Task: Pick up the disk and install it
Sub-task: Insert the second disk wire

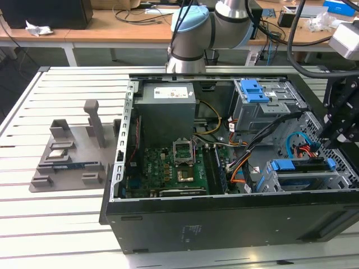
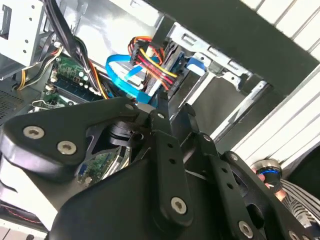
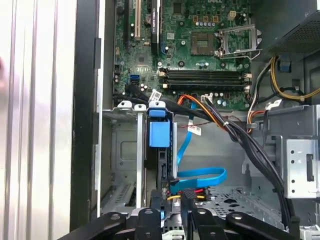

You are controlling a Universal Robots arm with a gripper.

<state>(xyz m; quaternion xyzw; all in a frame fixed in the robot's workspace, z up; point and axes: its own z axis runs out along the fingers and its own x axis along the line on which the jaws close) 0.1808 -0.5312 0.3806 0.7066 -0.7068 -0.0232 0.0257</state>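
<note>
**A:** Where is the disk (image 1: 300,166) relative to the tool (image 2: 176,106)?

**B:** Directly ahead of it. The disk stands on edge in the lower bay (image 3: 125,165) of the computer case (image 1: 224,224), with its blue rails in the bay's guides. I'd judge it seated, or nearly so. On edge is the only way it fits that slot.

**A:** Is the tool gripping it?

**B:** I cannot tell. The tool sits right at the disk's near end, but its dark links hide the contact.

**A:** What crowds it?

**B:** Cables, mostly. The flat blue data cable (image 3: 200,176) and the red-and-yellow power leads (image 2: 150,57) meet just beside the tool. A thick black cable bundle (image 3: 250,145) sweeps past a little further off. The bay's metal walls close in on either side.

**A:** And beyond that?

**B:** The motherboard (image 3: 200,30) lies past the disk. The grey power supply (image 1: 168,112) is well apart from the tool, and so is the grey fixture tray (image 1: 67,157), which sits out on the slatted surface (image 1: 67,224).
</note>
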